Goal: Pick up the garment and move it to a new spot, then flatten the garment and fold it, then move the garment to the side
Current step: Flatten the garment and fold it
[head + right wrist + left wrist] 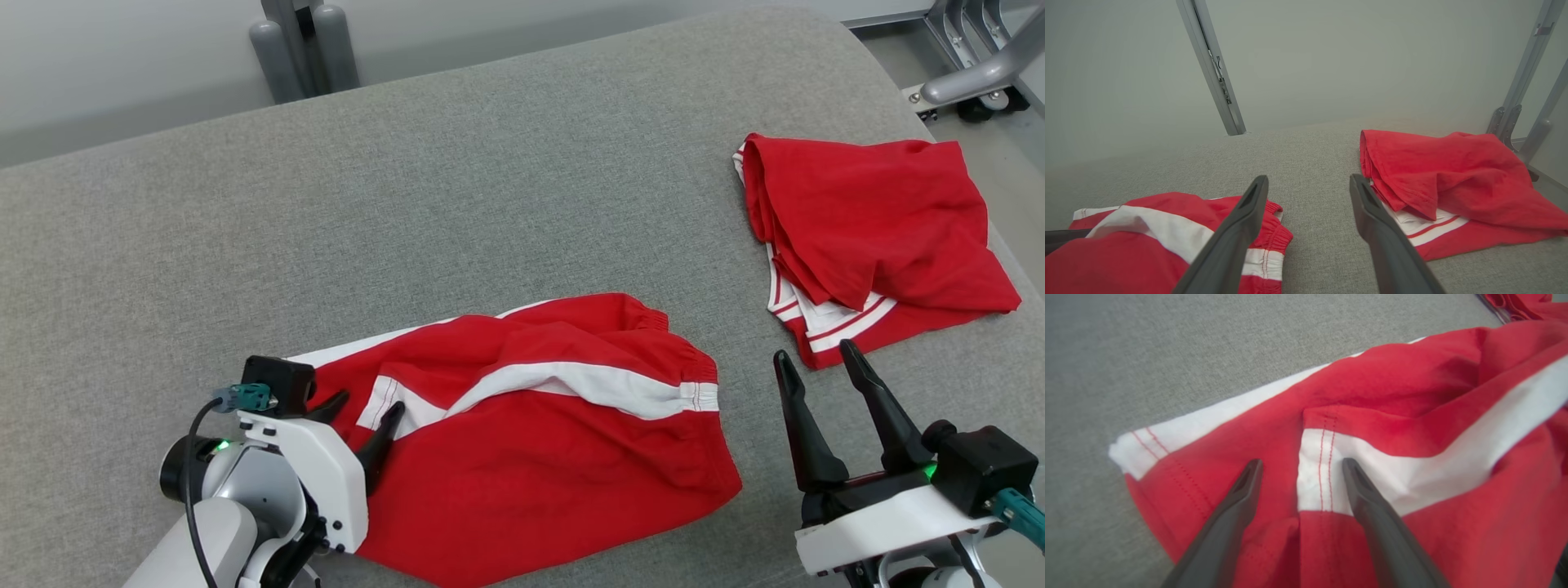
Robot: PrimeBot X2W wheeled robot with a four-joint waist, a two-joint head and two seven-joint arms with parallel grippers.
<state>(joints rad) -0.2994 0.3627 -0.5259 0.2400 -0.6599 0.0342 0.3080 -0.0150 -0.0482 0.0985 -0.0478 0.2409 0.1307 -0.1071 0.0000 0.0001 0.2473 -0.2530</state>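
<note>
Near the worktop (pixel 490 163) front edge, left of middle: red shorts (pixel 539 408), long axis running left-right along that edge. Over the left leg hem, straddling it: left gripper (pixel 371 402), jaws wide, nearer. Off the waistband end, above bare worktop: right gripper (pixel 812 349), also wide, empty.

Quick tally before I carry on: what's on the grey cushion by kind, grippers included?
Spread red shorts with white stripes: 1
Folded red-and-white garment pile: 1
Open grippers: 2 (left gripper, right gripper)
Total: 4
</note>
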